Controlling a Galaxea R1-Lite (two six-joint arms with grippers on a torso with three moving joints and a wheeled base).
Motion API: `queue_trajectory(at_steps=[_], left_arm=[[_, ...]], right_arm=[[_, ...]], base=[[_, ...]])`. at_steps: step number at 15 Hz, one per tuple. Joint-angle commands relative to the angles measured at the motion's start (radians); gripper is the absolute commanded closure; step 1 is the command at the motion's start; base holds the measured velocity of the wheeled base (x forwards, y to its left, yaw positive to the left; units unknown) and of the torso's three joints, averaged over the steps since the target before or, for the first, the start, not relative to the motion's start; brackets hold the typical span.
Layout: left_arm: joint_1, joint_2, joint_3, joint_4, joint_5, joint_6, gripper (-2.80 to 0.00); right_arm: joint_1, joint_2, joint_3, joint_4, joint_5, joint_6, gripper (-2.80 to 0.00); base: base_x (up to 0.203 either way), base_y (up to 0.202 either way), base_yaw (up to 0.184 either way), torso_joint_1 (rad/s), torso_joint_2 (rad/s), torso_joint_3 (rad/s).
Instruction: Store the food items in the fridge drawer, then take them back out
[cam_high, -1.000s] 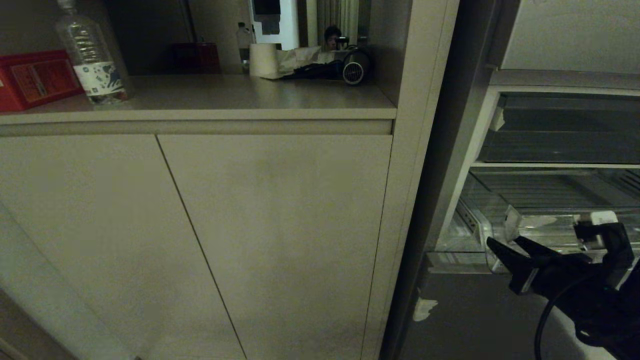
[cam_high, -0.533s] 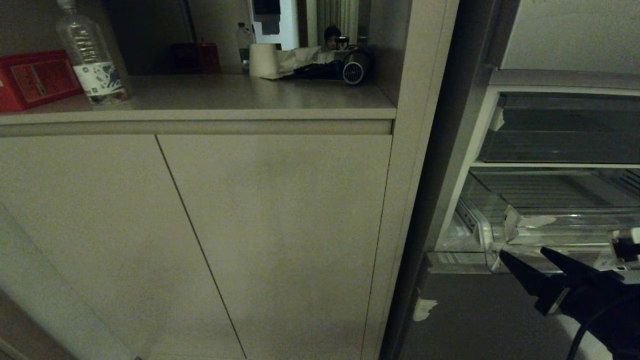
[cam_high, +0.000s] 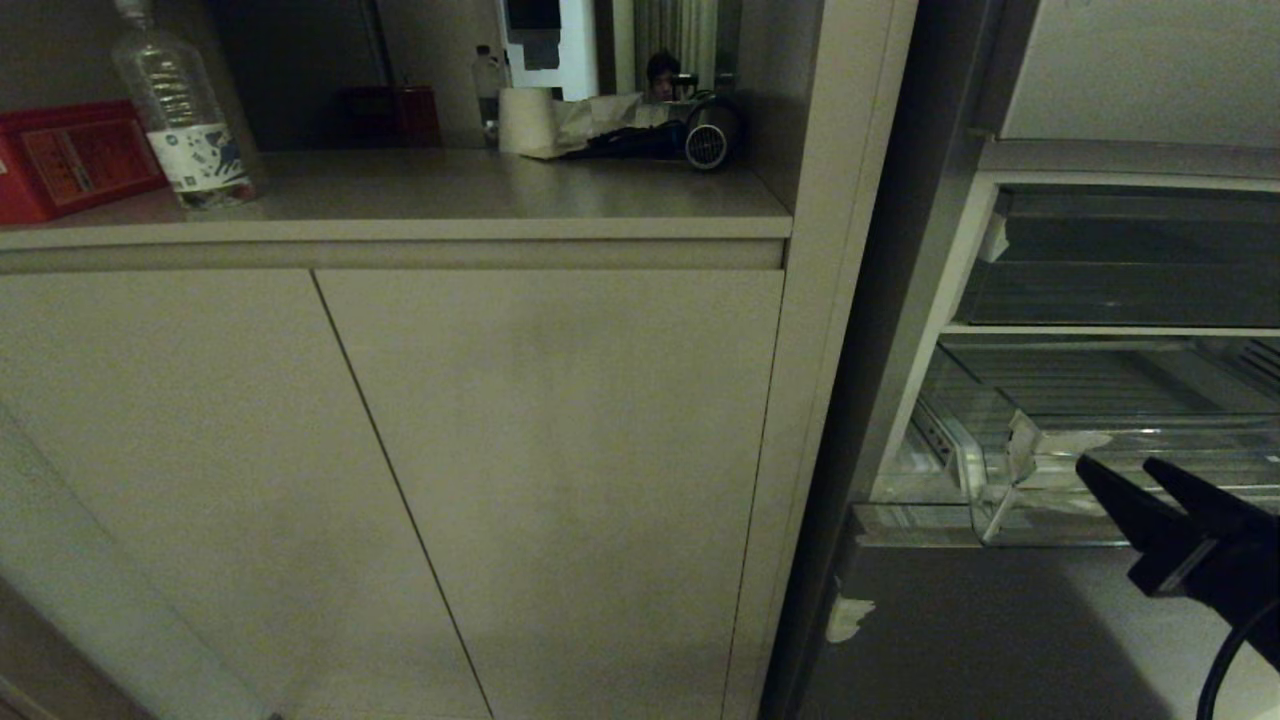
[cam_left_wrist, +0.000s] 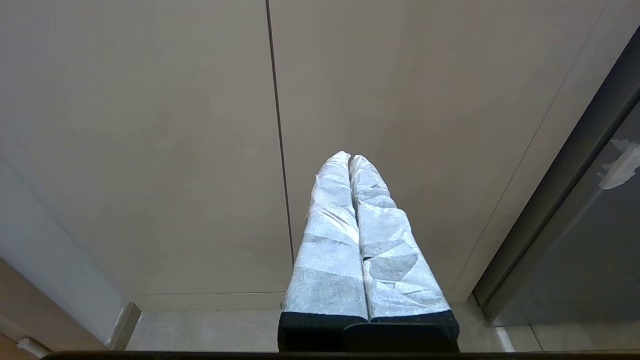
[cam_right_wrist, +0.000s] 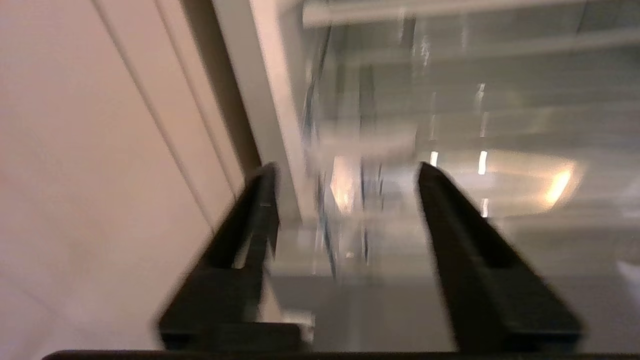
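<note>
— Down at the lower right of the head view, the right gripper (cam_high: 1125, 475) hangs just in front of the fridge drawer (cam_high: 1000, 500), level with the clear bin's front lip. Its two dark fingers (cam_right_wrist: 260, 210) stand apart with nothing between them, so it is released and empty.

— And which step would that be?

— Hard to pin down. The drawer is pulled out and the clear bin looks empty in the part that shows, with neither food item visible in any view. It could be a pause between placing and fetching, or after the last item has come out.

— What would the next move need?

— Probably finding the items first. If one lies deeper in the bin, the fingers must clear the clear front wall and come down from above.

— What about the left gripper (cam_left_wrist: 350, 160)?

— Parked low, facing the beige cabinet doors (cam_high: 550, 450), its white-wrapped fingers pressed together, holding nothing.

— Anything unclear?

— The drawer's right part is cut off by the frame edge, and the right wrist view is smeared, so the bin's contents there cannot be made out.
</note>
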Motion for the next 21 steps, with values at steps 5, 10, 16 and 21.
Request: queue_trajectory(at_steps=[5,10,16,21], left_arm=[[0.0,0.0,0.0,0.0,0.0,0.0,0.0],[0.0,0.002,0.0,0.0,0.0,0.0,0.0],[0.0,0.002,0.0,0.0,0.0,0.0,0.0],[0.0,0.002,0.0,0.0,0.0,0.0,0.0]], right_arm=[[-0.032,-0.085,-0.437,0.641,-0.013,0.009,0.0],[-0.125,0.102,-0.584,0.727,-0.009,0.031,0.0],[-0.167,0.263,-0.735,0.75,-0.011,0.025,0.0],[-0.175,0.301,-0.913,1.045,-0.01,0.021,0.0]], base=[[0.0,0.0,0.0,0.0,0.0,0.0],[0.0,0.0,0.0,0.0,0.0,0.0],[0.0,0.0,0.0,0.0,0.0,0.0],[0.0,0.0,0.0,0.0,0.0,0.0]])
